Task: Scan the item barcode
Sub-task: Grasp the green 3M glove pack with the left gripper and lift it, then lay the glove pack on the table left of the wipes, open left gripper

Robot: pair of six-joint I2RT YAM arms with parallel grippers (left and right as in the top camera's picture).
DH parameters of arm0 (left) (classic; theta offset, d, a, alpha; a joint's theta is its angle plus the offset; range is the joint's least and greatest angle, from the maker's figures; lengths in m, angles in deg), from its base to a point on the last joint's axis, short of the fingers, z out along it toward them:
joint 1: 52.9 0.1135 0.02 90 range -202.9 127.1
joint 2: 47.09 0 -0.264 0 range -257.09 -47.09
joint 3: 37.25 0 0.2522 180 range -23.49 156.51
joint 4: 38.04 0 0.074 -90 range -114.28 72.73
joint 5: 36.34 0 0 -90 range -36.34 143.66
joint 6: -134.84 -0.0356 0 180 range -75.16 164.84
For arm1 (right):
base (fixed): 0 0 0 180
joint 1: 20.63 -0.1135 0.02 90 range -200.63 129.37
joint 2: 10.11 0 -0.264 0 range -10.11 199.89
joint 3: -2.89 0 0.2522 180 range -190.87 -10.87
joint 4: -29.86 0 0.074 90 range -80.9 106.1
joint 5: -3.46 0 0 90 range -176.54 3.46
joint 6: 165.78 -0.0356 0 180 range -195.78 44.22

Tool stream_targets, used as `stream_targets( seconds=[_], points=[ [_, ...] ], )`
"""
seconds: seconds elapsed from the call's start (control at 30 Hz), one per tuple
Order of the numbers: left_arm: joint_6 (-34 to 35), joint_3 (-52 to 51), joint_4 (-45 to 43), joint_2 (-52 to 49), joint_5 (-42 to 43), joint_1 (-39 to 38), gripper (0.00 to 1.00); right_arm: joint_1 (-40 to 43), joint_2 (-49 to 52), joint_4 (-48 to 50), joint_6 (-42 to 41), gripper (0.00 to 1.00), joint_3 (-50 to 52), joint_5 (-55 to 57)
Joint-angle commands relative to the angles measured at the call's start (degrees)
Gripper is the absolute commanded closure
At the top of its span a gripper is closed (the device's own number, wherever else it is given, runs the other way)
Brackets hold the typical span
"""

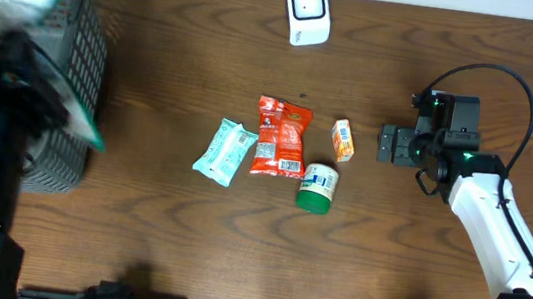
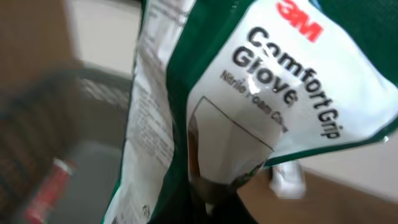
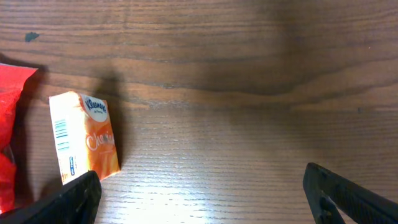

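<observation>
- The left gripper (image 2: 217, 208) is clenching a green-and-white plastic glove package (image 2: 249, 93) printed "3M Comfort Grip Glove", which is filling most of the left wrist view.
- In the overhead view this package is showing as a blur, hanging in the air above a dark mesh basket (image 1: 81, 58) at the left end of the brown wooden table (image 1: 153, 257).
- A white, rounded barcode scanner (image 1: 307, 11) is sitting at the far edge of the table, well apart from the held package.
- The right gripper (image 3: 202, 196) is hovering over bare wood with its jaws spread wide, grasping nothing.
- A small orange tissue pack (image 3: 84, 140) is lying near the right gripper's fingers, with its barcode facing up.
- A red foil snack bag (image 1: 280, 137) is lying just beside the tissue pack, and a pale teal packet (image 1: 224, 152) is lying on the bag's other side.
- A white jar with a green lid (image 1: 317, 188) is lying on its side near the snack bag's corner.
- A blurred red object (image 2: 46, 186) is lying inside the basket.
</observation>
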Motion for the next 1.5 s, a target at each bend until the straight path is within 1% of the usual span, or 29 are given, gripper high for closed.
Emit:
stream_targets(
  seconds=[0.0,0.13,0.3,0.4,0.5,0.57,0.7,0.83,0.97,1.13,1.2,1.47],
  points=[
    [6.6,-0.6,6.8,-3.7,0.1,-8.6,0.92,0.2,-0.3,-0.1,-0.3,0.01,-0.5,0.2],
    [7.1,-2.6,12.0,-8.6,0.0,-15.9,0.93,0.2,-0.3,-0.1,-0.3,0.01,-0.5,0.2],
    [7.0,-7.5,12.9,-17.3,-3.8,-21.4,0.93,0.2,-0.3,-0.1,-0.3,0.01,-0.5,0.2],
    [7.1,-9.4,12.8,-23.9,-6.1,-22.0,0.93,0.2,-0.3,-0.1,-0.3,0.01,-0.5,0.2],
    [7.1,-9.7,12.7,-31.2,-11.5,-21.7,0.93,0.2,-0.3,-0.1,-0.3,0.01,-0.5,0.2],
    [7.1,-9.7,11.9,-37.9,-14.5,-20.9,0.93,0.2,-0.3,-0.1,-0.3,0.01,-0.5,0.2],
    [7.1,-9.7,11.0,-46.7,-14.4,-20.2,0.93,0.2,-0.3,-0.1,-0.3,0.01,-0.5,0.2],
    [7.1,-9.7,10.3,-53.4,-14.3,-20.2,0.93,0.2,-0.3,-0.1,-0.3,0.01,-0.5,0.2],
    [7.4,-9.7,8.9,-58.0,-14.1,-20.2,0.93,0.2,-0.3,-0.1,-0.3,0.01,-0.5,0.2],
    [11.2,-9.8,7.7,-61.5,-11.3,-20.3,0.93,0.2,-0.3,-0.1,-0.3,0.01,-0.5,0.2],
    [12.1,-9.8,7.1,-61.9,-9.1,-20.3,0.93,0.2,-0.3,-0.1,-0.3,0.01,-0.5,0.2],
    [13.5,-12.7,1.7,-62.0,-8.9,-20.9,0.92,0.2,-0.3,-0.1,-0.3,0.01,-0.5,0.2]
  ],
)
